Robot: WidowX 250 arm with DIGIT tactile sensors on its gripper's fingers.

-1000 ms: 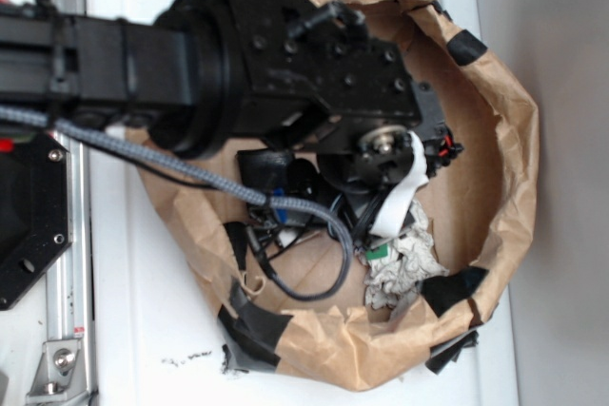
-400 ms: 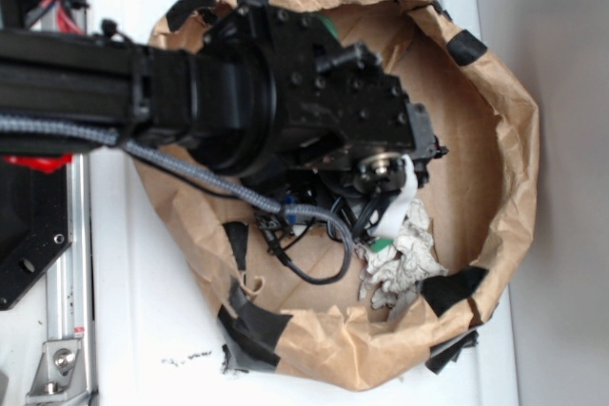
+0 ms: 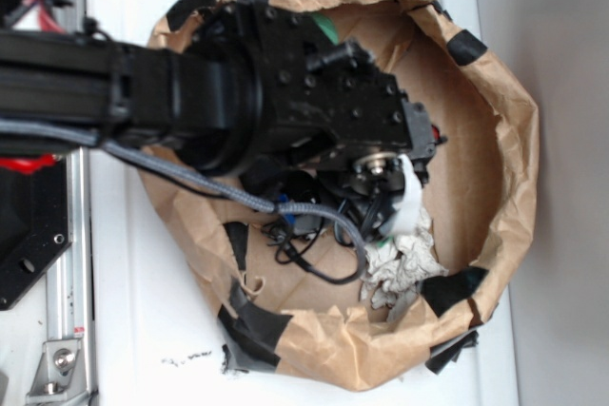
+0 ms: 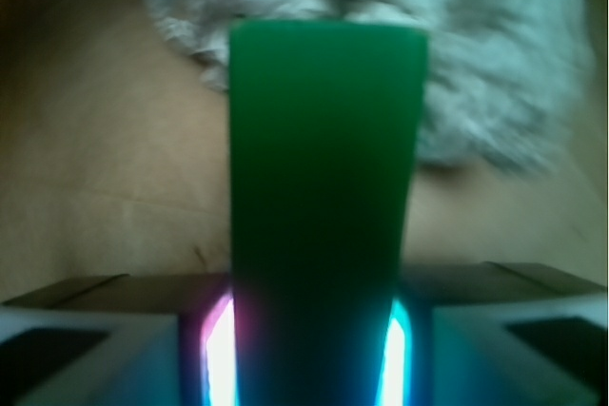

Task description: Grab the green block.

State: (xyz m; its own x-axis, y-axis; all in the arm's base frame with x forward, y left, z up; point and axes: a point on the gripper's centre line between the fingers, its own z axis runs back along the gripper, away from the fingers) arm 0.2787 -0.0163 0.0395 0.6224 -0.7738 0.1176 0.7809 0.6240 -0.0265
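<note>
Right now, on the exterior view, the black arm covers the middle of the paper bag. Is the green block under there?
Observer: Yes. The wrist view shows the green block running straight out from the end effector, between its fingers.
Operator: Is it squeezed tight?
Observer: I cannot tell; a thin bright strip shows along each side of it.
Operator: What is past it?
Observer: A crumpled white cloth lies just beyond its far end, on the brown paper.
</note>
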